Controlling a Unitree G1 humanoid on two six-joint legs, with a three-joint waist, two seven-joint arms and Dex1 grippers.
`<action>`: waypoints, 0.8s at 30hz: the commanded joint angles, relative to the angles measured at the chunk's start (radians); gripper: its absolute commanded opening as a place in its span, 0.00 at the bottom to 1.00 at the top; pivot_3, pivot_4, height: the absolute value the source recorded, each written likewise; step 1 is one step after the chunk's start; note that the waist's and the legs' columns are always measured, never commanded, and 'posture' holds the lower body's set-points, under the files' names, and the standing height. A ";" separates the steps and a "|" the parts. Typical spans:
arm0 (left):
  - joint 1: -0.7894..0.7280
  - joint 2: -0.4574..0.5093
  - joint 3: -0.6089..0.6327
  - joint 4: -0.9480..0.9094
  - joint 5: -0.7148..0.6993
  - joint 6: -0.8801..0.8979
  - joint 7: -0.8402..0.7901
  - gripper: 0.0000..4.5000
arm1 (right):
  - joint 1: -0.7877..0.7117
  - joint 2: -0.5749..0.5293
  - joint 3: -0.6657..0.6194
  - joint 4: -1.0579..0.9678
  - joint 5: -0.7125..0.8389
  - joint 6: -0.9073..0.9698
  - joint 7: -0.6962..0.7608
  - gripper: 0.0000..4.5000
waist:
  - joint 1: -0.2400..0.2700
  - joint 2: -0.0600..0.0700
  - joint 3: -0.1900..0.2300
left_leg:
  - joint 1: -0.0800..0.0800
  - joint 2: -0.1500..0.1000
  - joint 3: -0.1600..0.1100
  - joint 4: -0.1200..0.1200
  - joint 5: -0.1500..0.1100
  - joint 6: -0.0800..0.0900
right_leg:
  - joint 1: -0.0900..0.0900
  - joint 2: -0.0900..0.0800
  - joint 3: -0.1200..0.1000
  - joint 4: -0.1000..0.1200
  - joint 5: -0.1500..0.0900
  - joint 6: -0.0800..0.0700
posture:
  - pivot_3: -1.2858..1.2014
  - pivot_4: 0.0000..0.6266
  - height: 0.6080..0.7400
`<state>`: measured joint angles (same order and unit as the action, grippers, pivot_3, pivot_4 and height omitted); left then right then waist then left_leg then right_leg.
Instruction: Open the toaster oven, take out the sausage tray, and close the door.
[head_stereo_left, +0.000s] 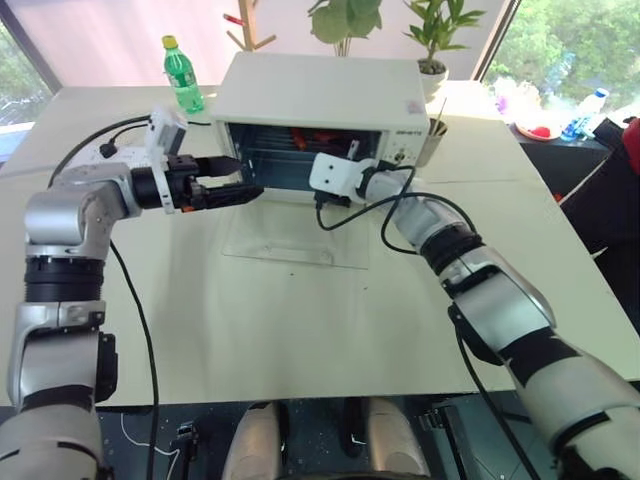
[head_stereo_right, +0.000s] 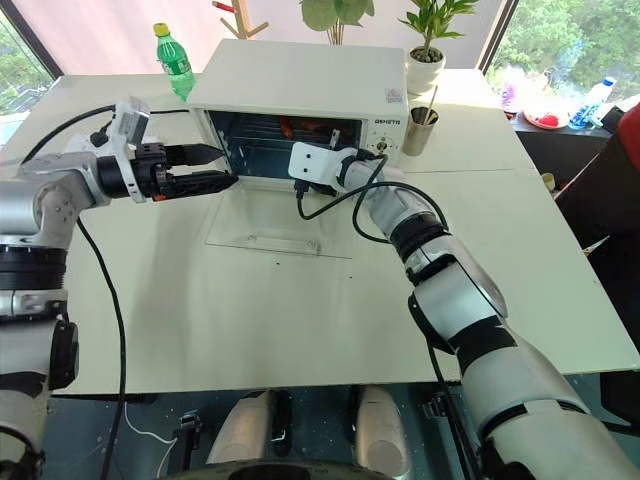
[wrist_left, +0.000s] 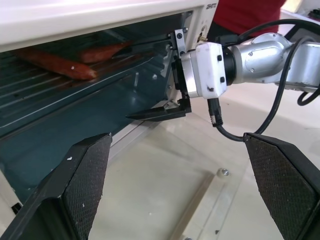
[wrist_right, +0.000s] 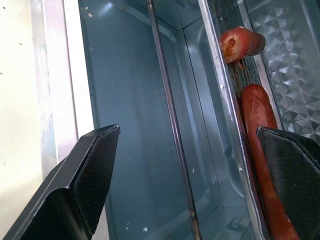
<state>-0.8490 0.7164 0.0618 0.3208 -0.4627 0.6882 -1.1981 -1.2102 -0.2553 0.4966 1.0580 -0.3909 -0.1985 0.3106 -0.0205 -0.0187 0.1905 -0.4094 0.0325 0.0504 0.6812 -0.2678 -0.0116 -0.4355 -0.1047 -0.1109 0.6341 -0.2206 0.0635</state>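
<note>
Sausage tray (wrist_right: 232, 125) sits inside the toaster oven (head_stereo_left: 320, 95), on its rack, two reddish-brown sausages (wrist_left: 60, 62) lying along it. Door (head_stereo_left: 295, 235) already dropped flat onto the worktop (head_stereo_left: 300, 330), glass pane facing up, so opening looks done and extraction is the step in hand.

Right gripper (head_stereo_left: 335, 180) at the mouth of the cavity, fingers spread wide and empty, tray edge just ahead of them in the right wrist view. Left gripper (head_stereo_left: 225, 190) beside the left edge of the opening, fingers (wrist_left: 82, 187) likewise spread, holding nothing.

Best approached by lining one finger above and one below the tray's front rim, not onto the sausages, then closing firmly on bare metal. Worth keeping clear of the heating rod (wrist_right: 172, 125) running across the bottom of the cavity, below the tray. Pull straight and level toward the open door to stop the sausages rolling off; greasy metal likely slippery, so a deep bite on the rim advisable. Left gripper probably useful for steadying the far side once the tray clears the opening.
</note>
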 joint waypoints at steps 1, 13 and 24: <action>-0.050 0.011 0.005 0.031 0.011 -0.039 -0.015 1.00 | -0.075 0.018 -0.028 0.050 -0.019 -0.046 -0.040 0.88 | 0.000 0.000 0.000 | 0.000 0.000 0.000 0.000 0.000 0.000 | 0.000 0.000 0.000 0.000 0.000 0.000 | 0.52 0.24 0.82; -0.092 -0.008 -0.005 0.108 0.037 -0.074 -0.033 1.00 | -0.136 0.052 -0.044 0.174 -0.061 -0.059 -0.121 0.48 | 0.000 0.000 0.000 | 0.000 0.000 0.000 0.000 0.000 0.000 | 0.000 0.000 0.000 0.000 0.000 0.000 | 0.52 0.24 0.82; -0.177 -0.010 -0.034 0.275 0.089 -0.126 -0.087 1.00 | -0.143 0.061 -0.046 0.191 -0.101 -0.073 -0.162 0.08 | -0.002 0.001 0.000 | 0.000 0.000 0.000 0.000 0.000 0.000 | 0.000 0.000 0.000 0.000 0.000 0.000 | 0.52 0.24 0.82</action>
<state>-0.9725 0.6945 0.0309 0.5554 -0.3947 0.5972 -1.2607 -1.3240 -0.1994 0.4746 1.2655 -0.5005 -0.2548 0.1677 -0.0223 -0.0181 0.1909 -0.4094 0.0328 0.0510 0.6807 -0.2676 -0.0120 -0.4359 -0.1045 -0.1106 0.6346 -0.2206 0.0635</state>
